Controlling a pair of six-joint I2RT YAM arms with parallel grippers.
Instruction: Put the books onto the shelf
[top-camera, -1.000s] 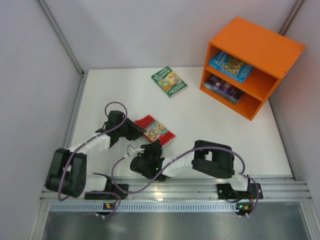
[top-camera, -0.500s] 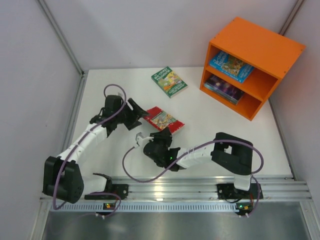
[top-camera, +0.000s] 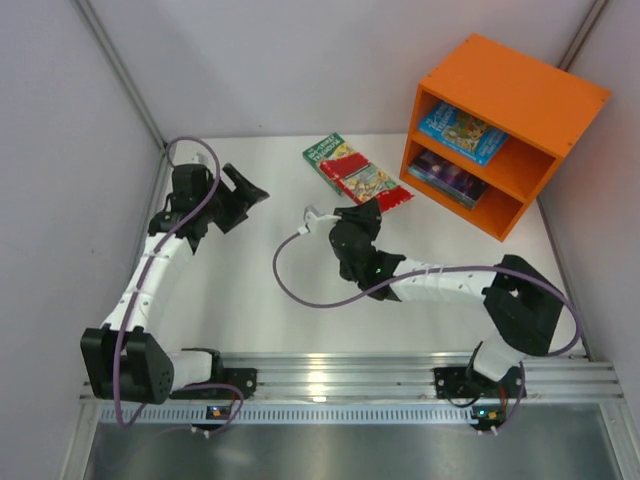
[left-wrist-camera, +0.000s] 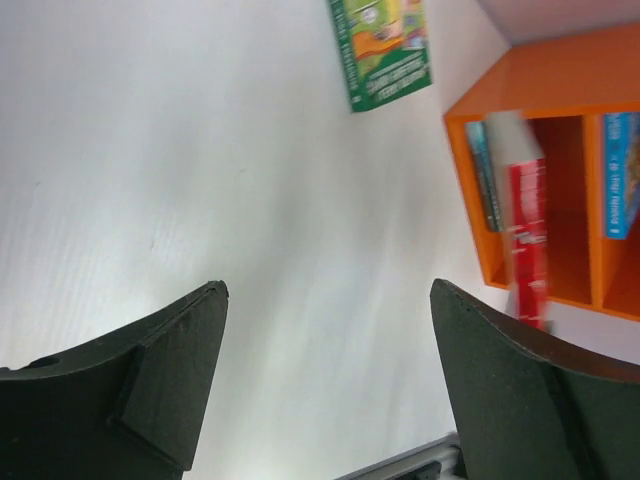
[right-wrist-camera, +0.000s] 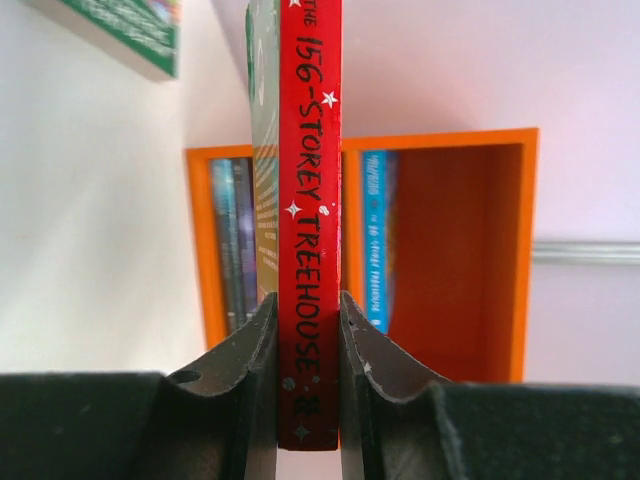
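Partly hidden green book (top-camera: 321, 152), red book (top-camera: 368, 179) overlapping

Bright, even light fills the overhead view — shadows on the white table (top-camera: 230, 310) are faint, and the metal rail (top-camera: 320, 385) carries a glare patch. From the left wrist the red book (left-wrist-camera: 528, 240) is smeared with blur (its spine reads sharp from the right wrist).

The flat white bench (top-camera: 250, 290) carries a bright orange box-shaped wooden shelf (top-camera: 520, 85) at its far right and a thin green paperback book (top-camera: 320, 148) lying flat just left of it. Upper compartment: bright blue paperback (top-camera: 462, 132). Lower compartment: dark purple paperback (top-camera: 447, 180).
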